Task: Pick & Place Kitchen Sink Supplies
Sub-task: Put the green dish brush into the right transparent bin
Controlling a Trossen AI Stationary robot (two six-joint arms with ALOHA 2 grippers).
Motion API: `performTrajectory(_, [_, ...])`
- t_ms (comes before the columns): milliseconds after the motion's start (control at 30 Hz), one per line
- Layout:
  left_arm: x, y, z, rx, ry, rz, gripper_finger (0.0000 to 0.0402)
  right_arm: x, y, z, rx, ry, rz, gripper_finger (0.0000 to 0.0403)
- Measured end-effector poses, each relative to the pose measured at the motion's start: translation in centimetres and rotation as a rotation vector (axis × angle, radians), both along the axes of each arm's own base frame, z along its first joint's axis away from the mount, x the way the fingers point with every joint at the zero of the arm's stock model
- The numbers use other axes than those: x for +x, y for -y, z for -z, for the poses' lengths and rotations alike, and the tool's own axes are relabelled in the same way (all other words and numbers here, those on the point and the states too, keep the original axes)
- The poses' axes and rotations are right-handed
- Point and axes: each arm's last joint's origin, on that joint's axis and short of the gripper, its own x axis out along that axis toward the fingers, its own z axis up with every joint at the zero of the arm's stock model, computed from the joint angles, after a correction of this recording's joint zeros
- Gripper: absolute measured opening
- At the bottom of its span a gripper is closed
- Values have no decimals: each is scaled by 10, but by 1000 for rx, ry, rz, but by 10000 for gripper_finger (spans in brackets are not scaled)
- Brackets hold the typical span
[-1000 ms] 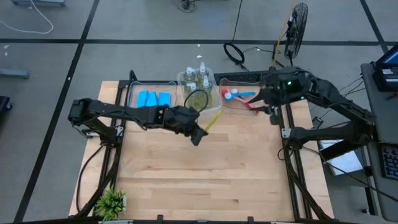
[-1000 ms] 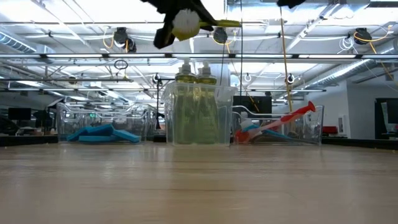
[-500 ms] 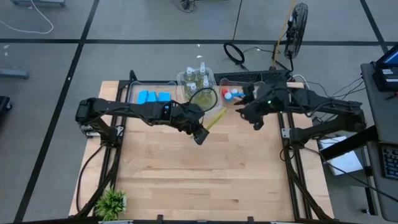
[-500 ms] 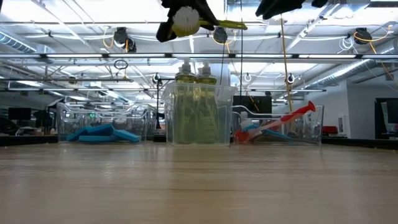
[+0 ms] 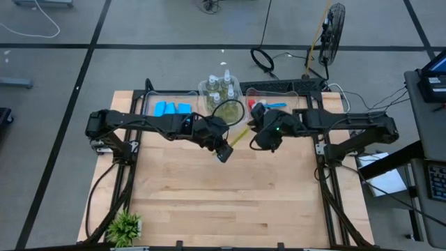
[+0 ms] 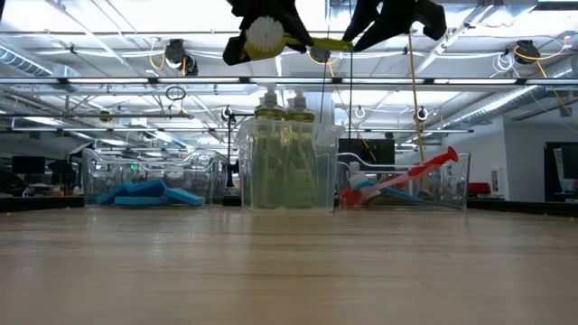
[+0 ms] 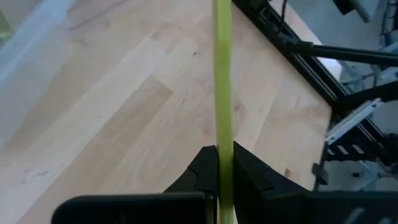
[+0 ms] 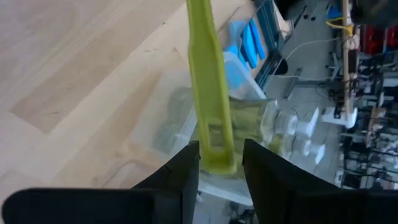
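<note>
My left gripper (image 5: pixel 224 151) is shut on a slim yellow-green brush (image 5: pixel 240 134), held high above the table; its white head (image 6: pixel 265 34) shows in the low view. My right gripper (image 5: pixel 256 138) is open, and its fingers stand on either side of the handle's free end (image 8: pixel 214 152); I cannot tell whether they touch it. Blue sponges (image 5: pixel 171 109) lie in the left clear bin. Pump bottles (image 5: pixel 221 86) stand in the middle bin. A red brush (image 6: pixel 424 167) and a blue brush (image 5: pixel 273 105) lie in the right bin. My left gripper pinches the brush's handle (image 7: pixel 224 134) between its two fingers, close to the white head. The handle runs on forward past the fingertips, along the fingers. The brush is lifted clear of the table and lies about level.
Three clear bins (image 5: pixel 150 106) stand in a row along the table's far edge. A small green plant (image 5: pixel 125 226) sits at the near left corner. Bare wood (image 5: pixel 230 202) spreads across the middle and near part of the table.
My right gripper has left the place above the right bin and swung toward the table's left and a little nearer, up to the free end of the held brush's handle. My left gripper has kept the brush raised, almost still.
</note>
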Motion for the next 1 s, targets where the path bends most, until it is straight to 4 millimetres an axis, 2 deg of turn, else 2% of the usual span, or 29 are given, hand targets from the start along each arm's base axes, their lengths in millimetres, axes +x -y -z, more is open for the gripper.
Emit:
performTrajectory(200, [-1,-1,2,39,-16,-17,19,13,-8,12,-11,-41,-20,114])
performTrajectory(433, [12,1,23,75,-70,-16,19,22,-11,22,21,-58,-20,114])
performTrajectory(533, [19,4,29,82,-61,1,19,25,-12,26,101,-64,-24,114])
performTrajectory(1000, [24,15,29,109,-17,25,19,34,-13,43,208,-127,6,114])
